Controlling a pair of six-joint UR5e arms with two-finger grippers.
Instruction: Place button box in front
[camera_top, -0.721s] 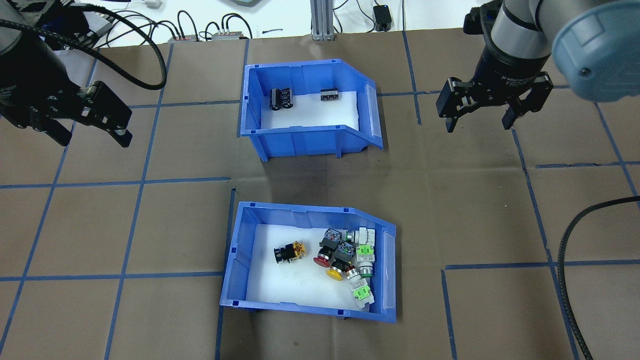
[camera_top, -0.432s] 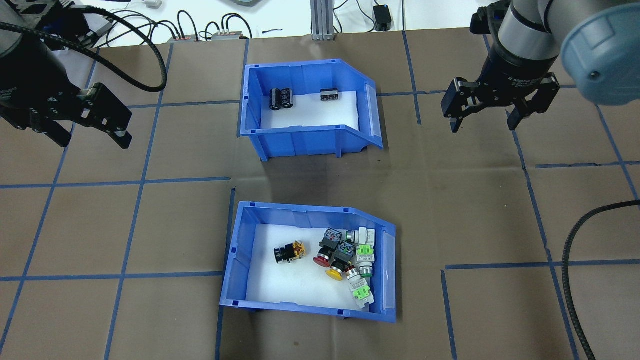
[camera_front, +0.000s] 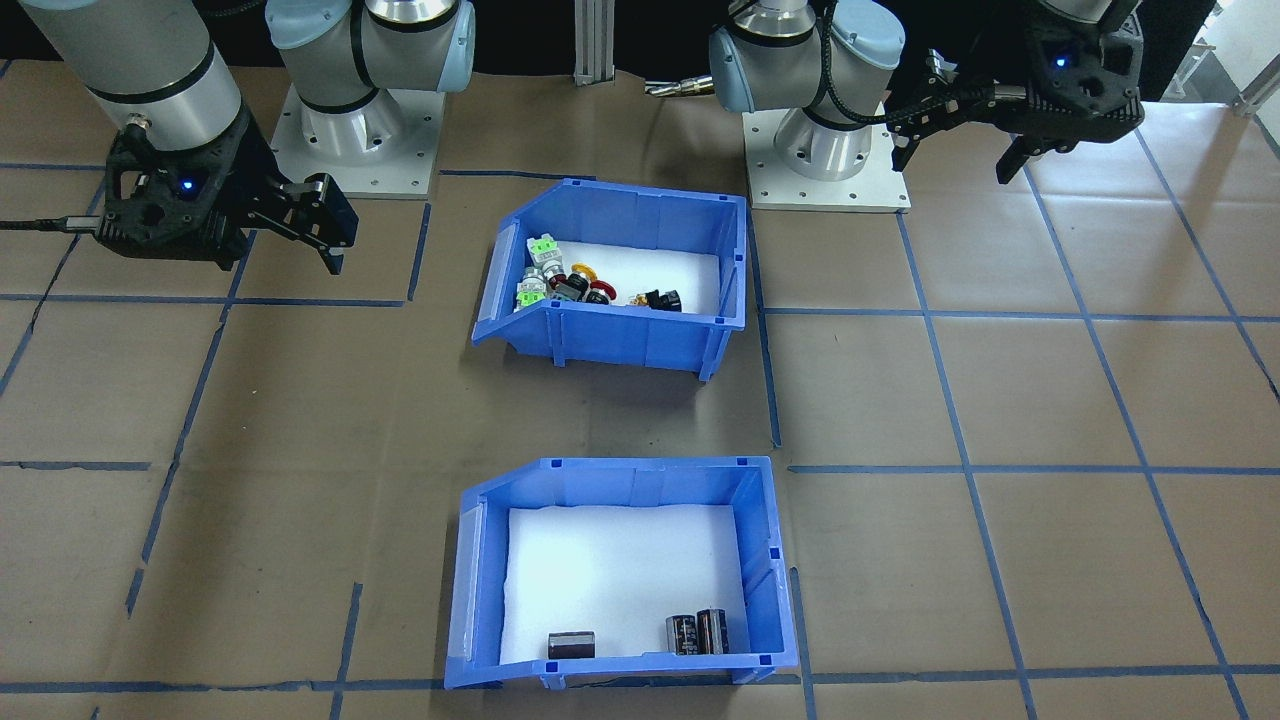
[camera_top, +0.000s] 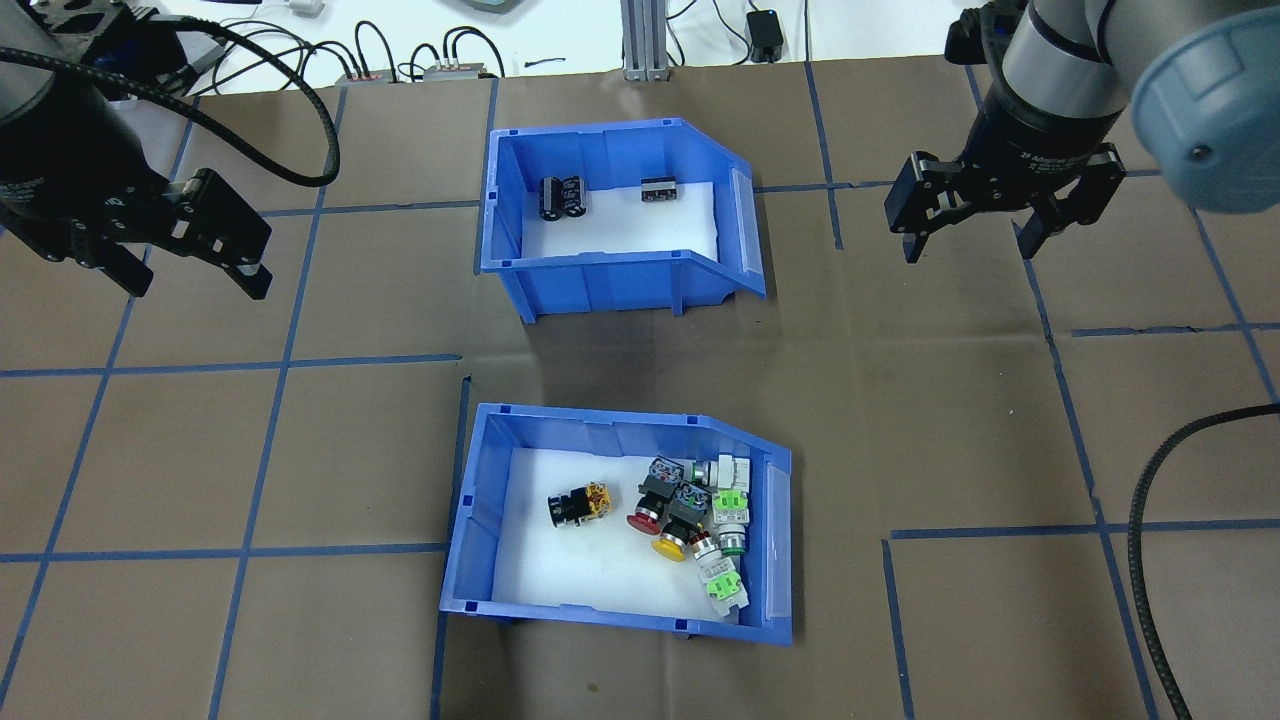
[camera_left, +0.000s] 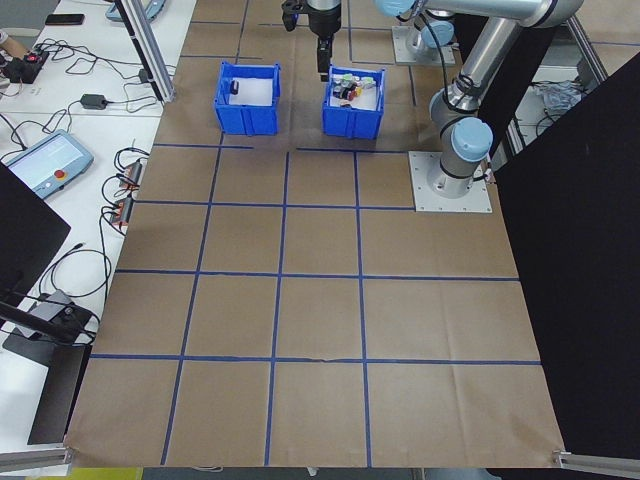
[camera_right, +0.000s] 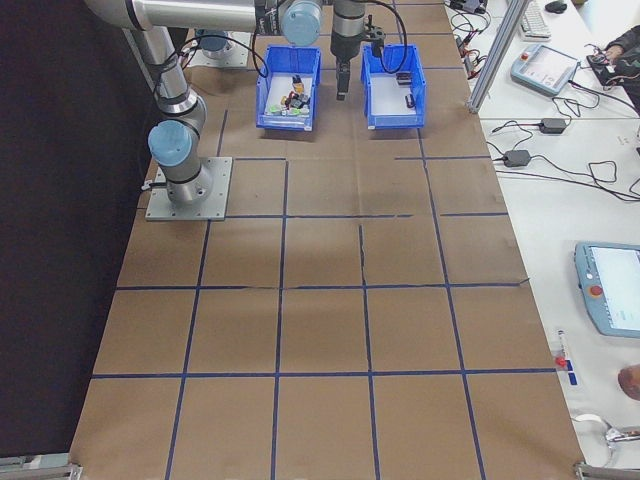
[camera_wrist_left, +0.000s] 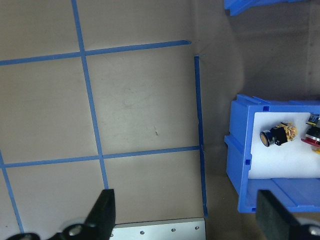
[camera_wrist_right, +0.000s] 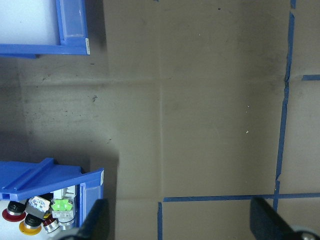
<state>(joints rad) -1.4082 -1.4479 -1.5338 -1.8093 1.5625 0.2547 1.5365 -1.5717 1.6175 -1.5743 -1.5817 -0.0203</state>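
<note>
The button box (camera_top: 600, 432), a blue bin with colourful push-buttons (camera_top: 690, 515) heaped at its sloped end, sits on the table's near middle, nearest the robot's base (camera_front: 620, 335). My left gripper (camera_top: 193, 285) hangs open above the paper, far to the box's left and farther out. In the left wrist view, the box's corner (camera_wrist_left: 240, 165) lies right of the open left gripper (camera_wrist_left: 187, 225). My right gripper (camera_top: 970, 248) is open over bare paper, right of both bins. In its wrist view, the box's sloped end (camera_wrist_right: 45, 177) lies at the lower left.
A matching blue bin (camera_top: 610, 280) holding a few black cylinders (camera_top: 563, 196) stands farther out, directly beyond the button box. Blue tape lines grid the brown paper (camera_top: 900, 400). Cables and boxes (camera_top: 400, 60) lie past the table's far edge.
The right gripper has barely moved. The left gripper has stayed in place. Both bins stay put.
</note>
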